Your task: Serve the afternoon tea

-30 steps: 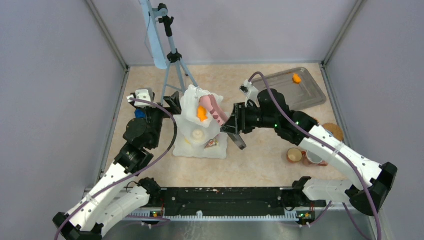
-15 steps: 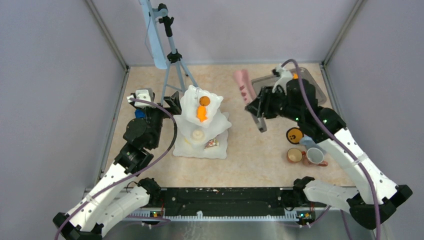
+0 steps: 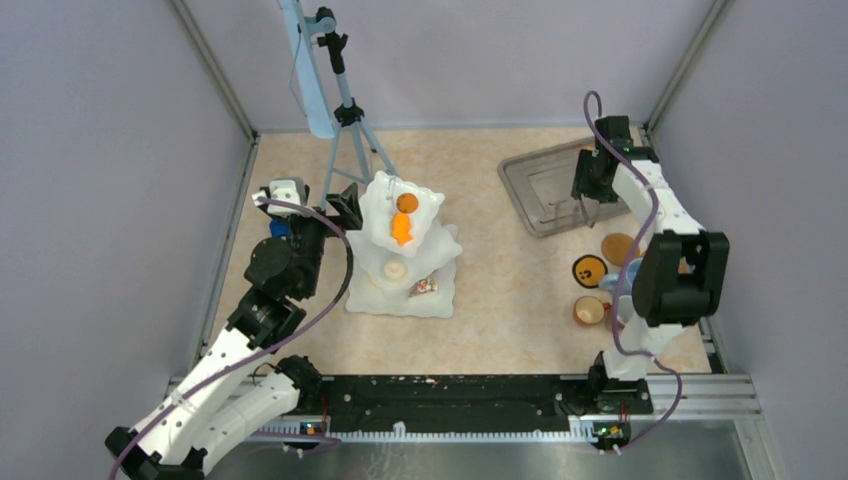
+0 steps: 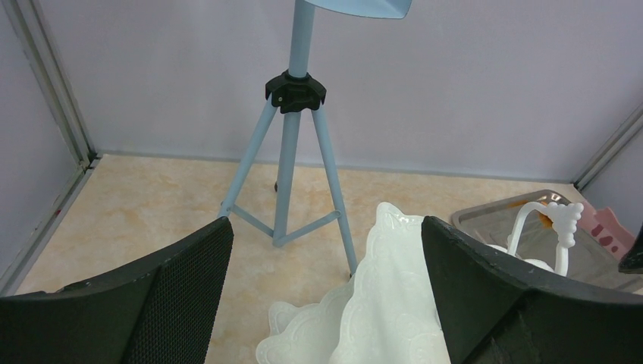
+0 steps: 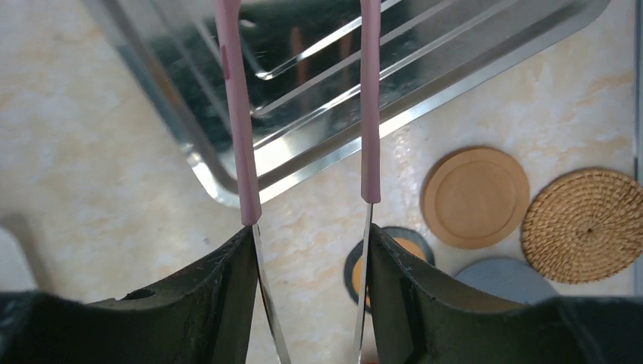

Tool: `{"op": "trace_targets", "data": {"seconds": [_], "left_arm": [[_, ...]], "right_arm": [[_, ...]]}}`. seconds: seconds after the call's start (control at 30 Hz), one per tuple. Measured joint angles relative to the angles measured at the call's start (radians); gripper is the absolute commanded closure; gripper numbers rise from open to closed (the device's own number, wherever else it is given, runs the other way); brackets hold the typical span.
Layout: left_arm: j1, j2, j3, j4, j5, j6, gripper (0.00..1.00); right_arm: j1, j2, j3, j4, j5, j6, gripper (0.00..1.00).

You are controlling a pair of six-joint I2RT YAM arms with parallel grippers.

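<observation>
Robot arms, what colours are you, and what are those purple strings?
Both the left arm and the right arm have smooth white shells joined by chunky black joints. The purple strings are cables that loop along each arm. The fingers of the left gripper are black, with dotted mesh faces.

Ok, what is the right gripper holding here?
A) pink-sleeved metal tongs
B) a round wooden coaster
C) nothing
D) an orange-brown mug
A: in the right wrist view both arms of the pink-sleeved metal tongs run out from between the fingers of the right gripper, above the shiny metal tray.
</observation>
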Motion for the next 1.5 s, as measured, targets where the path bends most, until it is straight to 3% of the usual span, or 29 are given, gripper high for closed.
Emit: {"op": "trace_targets", "data": {"seconds": [0.33,1.1,1.5], "left_arm": [[0.0,0.001,0.0,-0.001,0.016,-0.004,0.01],[0.001,0.029,0.0,-0.006,0.018,-0.004,0.01],[0.001,0.028,0.0,-0.008,0.018,-0.004,0.01]], "right_arm": [[-0.113,0.322,0.24,-0.03,0.067,-0.105,0.49],[-0.124,0.572,0.495,-0.028,0.01,-0.189,0.49],[-0.162,0.576,0.472,-0.003,-0.074,-0.162,0.68]]}}
